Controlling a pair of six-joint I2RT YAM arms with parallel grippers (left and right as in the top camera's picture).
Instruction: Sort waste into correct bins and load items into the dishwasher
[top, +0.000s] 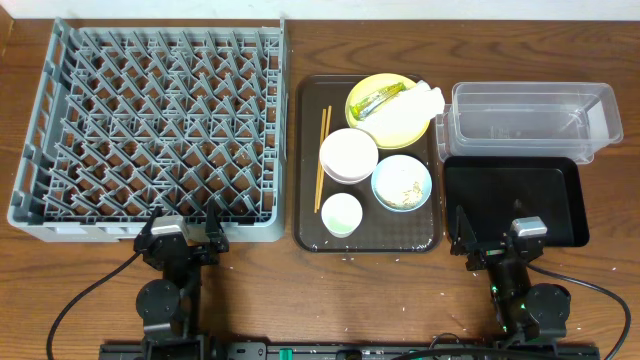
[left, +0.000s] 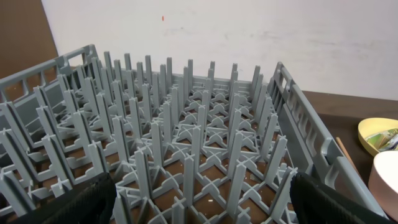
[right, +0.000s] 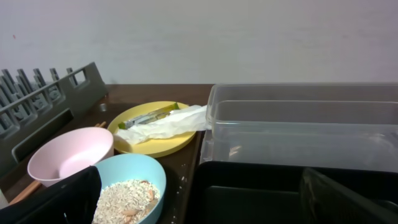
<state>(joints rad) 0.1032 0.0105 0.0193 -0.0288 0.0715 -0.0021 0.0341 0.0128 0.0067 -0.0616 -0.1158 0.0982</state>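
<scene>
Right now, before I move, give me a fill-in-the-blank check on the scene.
The rice scraps lie in the bowl coloured ____.
The sachet and napkin rest on the yellow ____.
The chopsticks lie beside the white bowl on the brown ____.
Left end effector and right end effector are both ____.
Missing: blue; plate; tray; open.

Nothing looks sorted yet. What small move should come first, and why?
Probably the right hand should reach toward the napkin on the yellow plate: that hand is open and nearer, the napkin lies loose, and the clear tub beside it stands empty.
</scene>
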